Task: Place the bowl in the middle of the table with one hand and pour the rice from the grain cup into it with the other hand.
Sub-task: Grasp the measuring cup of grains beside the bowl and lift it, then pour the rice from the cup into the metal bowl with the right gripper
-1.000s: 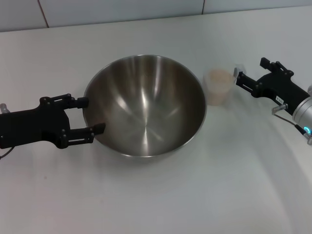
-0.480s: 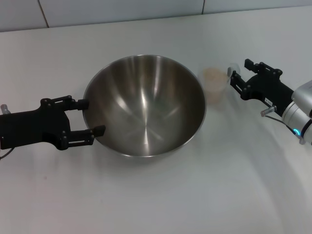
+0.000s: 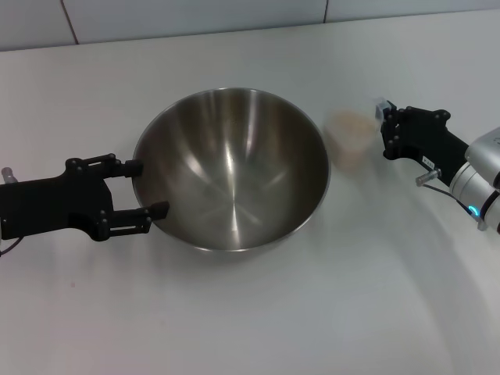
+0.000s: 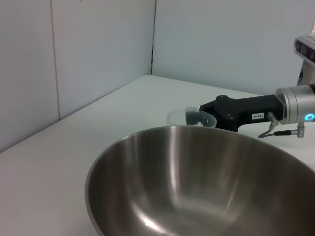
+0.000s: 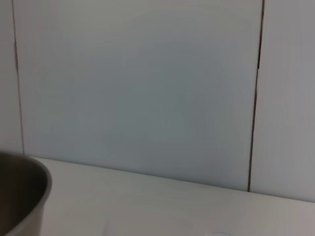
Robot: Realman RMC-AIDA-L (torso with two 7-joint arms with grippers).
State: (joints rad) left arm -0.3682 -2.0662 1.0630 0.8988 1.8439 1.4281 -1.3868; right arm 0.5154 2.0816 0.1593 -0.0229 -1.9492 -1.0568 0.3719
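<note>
The right wrist view shows only a sliver of the bowl and the wall, so neither the right pincer's own fingers nor the grain cup appear there; in the head view the fingertips are bunched at the cup's handle side and I cannot tell whether they have closed on it. The bowl sits mid-bench, the rice in the upright cup just to its right. The left pincer stands spread open at the bowl's left rim as before, while the right pincer has rolled and drawn in against the cup since half a second ago.
</note>
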